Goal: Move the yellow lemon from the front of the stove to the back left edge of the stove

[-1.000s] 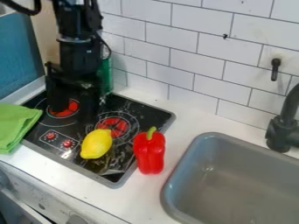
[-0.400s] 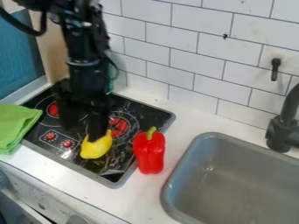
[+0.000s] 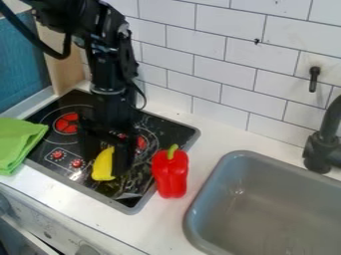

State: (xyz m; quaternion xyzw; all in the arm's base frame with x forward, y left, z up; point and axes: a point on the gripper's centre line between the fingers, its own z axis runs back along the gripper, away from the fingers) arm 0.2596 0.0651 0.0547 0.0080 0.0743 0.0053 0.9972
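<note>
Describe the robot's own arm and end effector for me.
The robot arm is black, built of chunky segments, with a pale ring around its lower part. A thick black cable loops off one side, and a thinner dark cable bows out from the other. The end effector is black too.

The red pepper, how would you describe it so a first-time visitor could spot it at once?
Start at the gray sink, then look left to the black stovetop. By the stovetop's edge nearest the sink is the glossy red pepper. Unlike the yellow lemon and flat red burner marks, it is bulky with a green stem.
</note>
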